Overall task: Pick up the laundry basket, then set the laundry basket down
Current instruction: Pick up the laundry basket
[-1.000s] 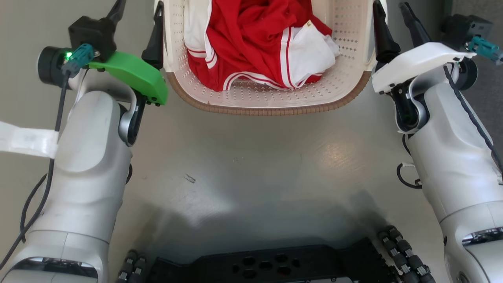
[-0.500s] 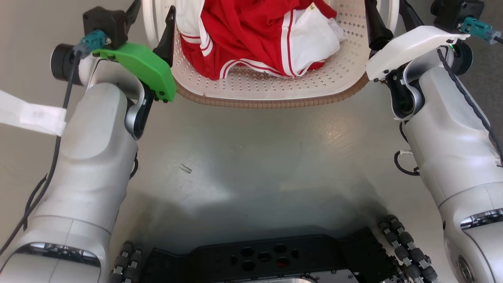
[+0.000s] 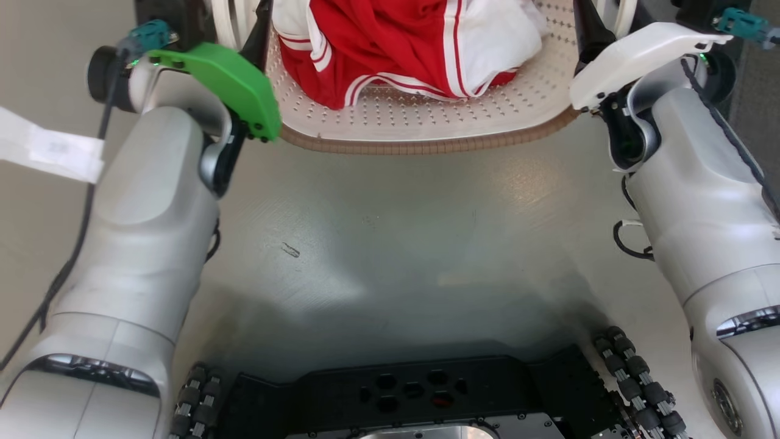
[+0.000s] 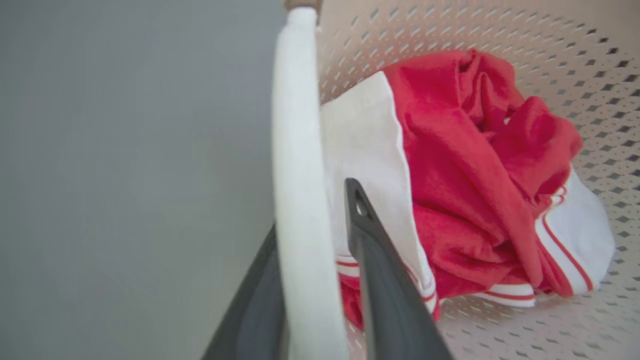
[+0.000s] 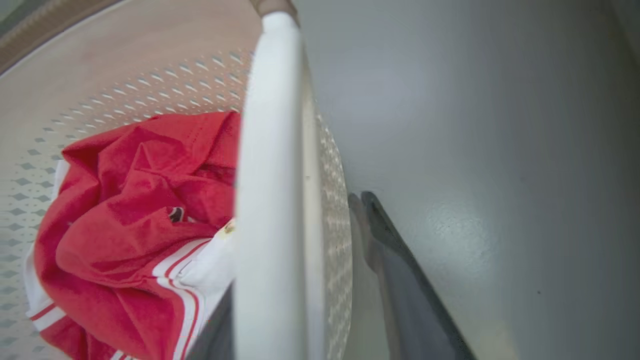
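Observation:
The laundry basket, cream with a brown rim, stands on the floor at the top of the head view and holds a red and white garment. My left gripper is at its left side. In the left wrist view the left gripper has its two dark fingers on either side of the white handle. My right gripper is at the right side. In the right wrist view the right gripper straddles the other white handle, with a gap left at the outer finger.
The basket stands on a grey floor. My black wheeled base lies at the bottom of the head view. A white strip hangs from the left arm's cable. Both pale forearms flank the space between base and basket.
The head view has shifted, so basket and floor sit higher in it. Both grippers have moved inward onto the handles, and the left inner finger has crossed over the rim.

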